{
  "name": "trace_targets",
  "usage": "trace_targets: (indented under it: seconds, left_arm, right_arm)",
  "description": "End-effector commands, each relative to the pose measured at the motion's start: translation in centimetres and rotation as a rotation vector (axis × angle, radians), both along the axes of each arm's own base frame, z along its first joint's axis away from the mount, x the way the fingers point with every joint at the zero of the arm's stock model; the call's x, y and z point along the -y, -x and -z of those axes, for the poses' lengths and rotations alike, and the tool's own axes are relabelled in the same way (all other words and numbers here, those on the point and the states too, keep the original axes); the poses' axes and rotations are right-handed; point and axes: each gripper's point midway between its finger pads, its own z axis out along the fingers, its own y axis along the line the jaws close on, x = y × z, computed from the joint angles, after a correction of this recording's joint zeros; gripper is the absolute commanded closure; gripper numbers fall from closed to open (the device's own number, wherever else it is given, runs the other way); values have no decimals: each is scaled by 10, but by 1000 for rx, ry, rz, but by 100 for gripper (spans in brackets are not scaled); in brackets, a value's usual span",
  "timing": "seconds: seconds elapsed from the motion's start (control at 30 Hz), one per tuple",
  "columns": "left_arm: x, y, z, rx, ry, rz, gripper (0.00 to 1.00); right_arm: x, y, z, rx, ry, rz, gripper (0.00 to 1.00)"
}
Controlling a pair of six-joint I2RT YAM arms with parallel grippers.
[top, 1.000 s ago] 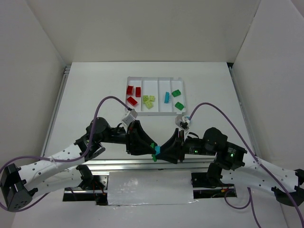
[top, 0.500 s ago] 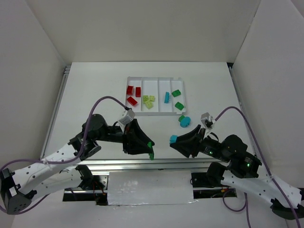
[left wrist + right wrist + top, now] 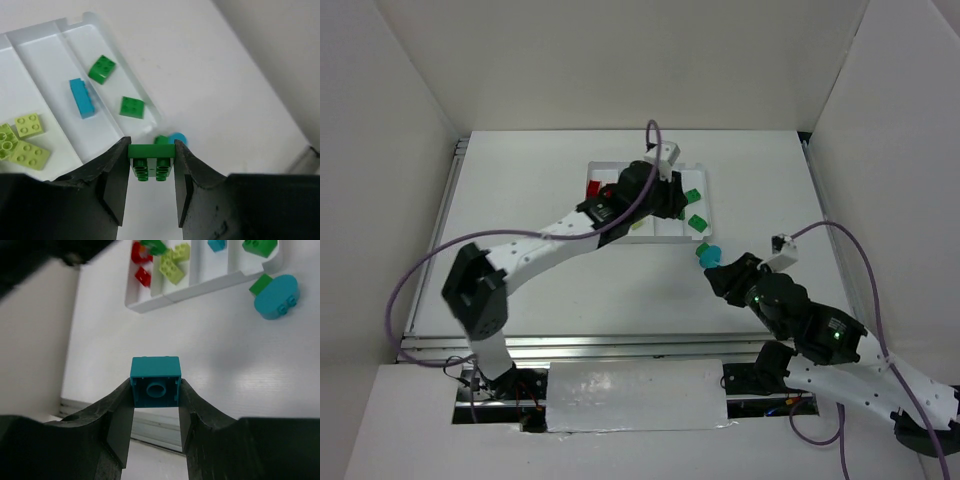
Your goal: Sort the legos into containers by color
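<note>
My left gripper [image 3: 151,165] is shut on a green brick [image 3: 151,160] and hangs over the right part of the white tray [image 3: 42,70]; in the top view it [image 3: 670,200] is above the tray [image 3: 620,165]. My right gripper [image 3: 155,390] is shut on a cyan brick [image 3: 155,381], above the table near the tray's near right corner [image 3: 720,272]. The compartments hold red bricks [image 3: 592,188], yellow-green bricks [image 3: 30,154], one cyan brick [image 3: 81,98] and two green bricks [image 3: 132,107].
A rounded cyan brick [image 3: 276,296] and a small green brick [image 3: 261,284] lie on the table just outside the tray's near right corner [image 3: 710,254]. White walls enclose the table. A metal rail runs along the near edge.
My left arm has swung from the near edge far out over the tray with the green brick. My right gripper has moved right and toward the tray's near right corner with the cyan brick.
</note>
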Motion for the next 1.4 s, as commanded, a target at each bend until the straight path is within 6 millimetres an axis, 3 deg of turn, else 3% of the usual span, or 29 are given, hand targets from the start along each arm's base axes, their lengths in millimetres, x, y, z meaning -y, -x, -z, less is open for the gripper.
trace_targets:
  seconds: [0.0, 0.13, 0.23, 0.27, 0.43, 0.57, 0.63, 0.73, 0.77, 0.8, 0.87, 0.93, 1.0, 1.1, 1.23, 1.37]
  left_arm:
    - [12, -57, 11, 79, -77, -143, 100]
    - [50, -103, 35, 117, -89, -136, 100]
    - [72, -128, 63, 143, -99, -129, 100]
    - [79, -133, 82, 139, -110, -124, 100]
    - [81, -153, 130, 127, -95, -176, 97]
    - [78, -161, 140, 113, -75, -191, 88]
    - [78, -162, 144, 100, -78, -191, 80]
    - [77, -162, 144, 100, -79, -186, 49]
    - [77, -162, 145, 97, -80, -185, 32]
    - [76, -162, 147, 95, -81, -188, 24]
    - [74, -161, 144, 88, -79, -196, 9]
    - [73, -157, 133, 91, -63, -190, 0]
    - [75, -154, 116, 104, -29, -173, 0]
    - [68, -148, 68, 136, 27, -189, 0]
    - [55, -147, 21, 174, 41, -228, 0]
    - [10, -140, -20, 153, 39, -372, 0]
  right_arm:
    - [37, -3, -3, 21, -135, 194, 100]
    - [43, 1, 1, 21, -159, 202, 100]
    - [41, 4, 1, 8, -149, 178, 100]
    - [40, 5, 0, 6, -147, 167, 100]
    - [33, 8, -3, 9, -121, 110, 100]
    - [31, 9, -5, 20, -111, 88, 100]
    - [31, 10, -4, 20, -105, 87, 100]
    - [30, 9, -4, 24, -104, 80, 100]
    - [28, 9, -2, 23, -101, 73, 100]
    - [27, 9, -3, 26, -107, 70, 100]
    - [25, 8, -1, 23, -94, 67, 100]
    - [21, 7, 2, 16, -78, 59, 100]
    - [20, 4, 3, 13, -59, 65, 100]
    - [20, 0, 3, 10, -33, 81, 100]
    - [19, -6, 4, 17, 4, 97, 100]
    - [10, -22, 20, -6, 90, 117, 100]
